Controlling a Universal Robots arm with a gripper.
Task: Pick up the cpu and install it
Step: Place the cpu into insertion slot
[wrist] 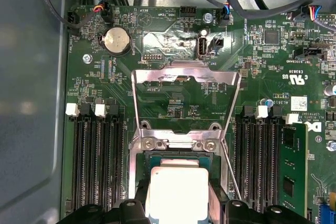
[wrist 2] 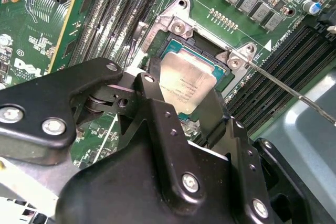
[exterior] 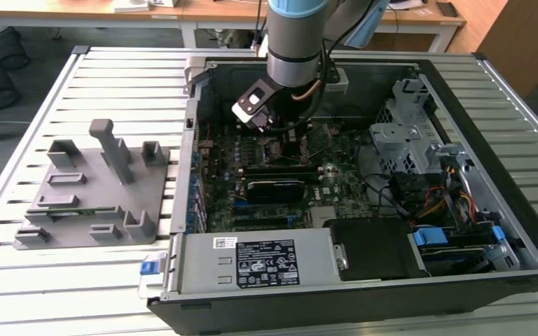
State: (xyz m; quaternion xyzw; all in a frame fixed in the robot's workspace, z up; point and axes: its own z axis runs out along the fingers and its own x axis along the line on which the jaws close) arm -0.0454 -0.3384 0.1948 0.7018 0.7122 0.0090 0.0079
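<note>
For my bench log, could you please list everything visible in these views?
cpu: one, silver-white top, at the socket
socket frame: one, silver, swung open beside the cpu
motherboard: one, green, inside the case
memory module: one, green, in a slot near the socket
coin battery: one, silver, on the motherboard
computer case: one, black, open, on the table
power supply: one, silver-grey, at the case's near edge
fixture: one, grey, at the exterior view's left of the case
table: one, pale, slatted
robot arm: one, grey and blue, reaching into the case
gripper: one, black, at the cpu
</note>
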